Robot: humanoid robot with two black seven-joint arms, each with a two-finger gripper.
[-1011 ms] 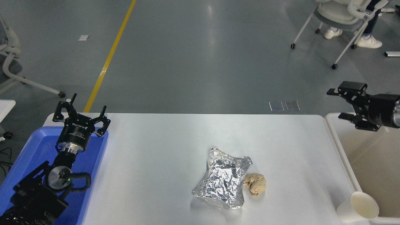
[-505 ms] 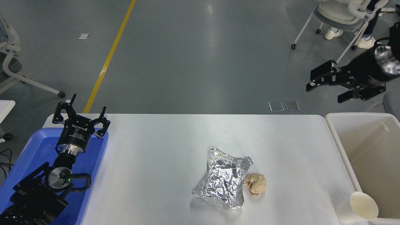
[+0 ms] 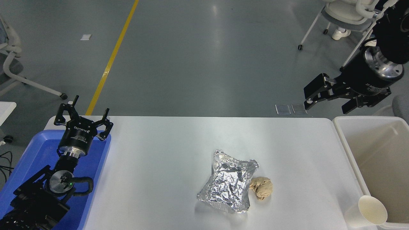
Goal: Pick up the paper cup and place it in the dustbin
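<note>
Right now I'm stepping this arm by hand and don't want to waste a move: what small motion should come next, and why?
Probably bring the right gripper down and back toward the paper cup. It hangs open and empty above the table's far right corner, while the cup stands upright at the near right, against the dustbin wall.

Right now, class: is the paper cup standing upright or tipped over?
Standing upright. The paper cup stands upright on the table, against the dustbin's near corner; its open mouth faces up, showing the cream inside.
</note>
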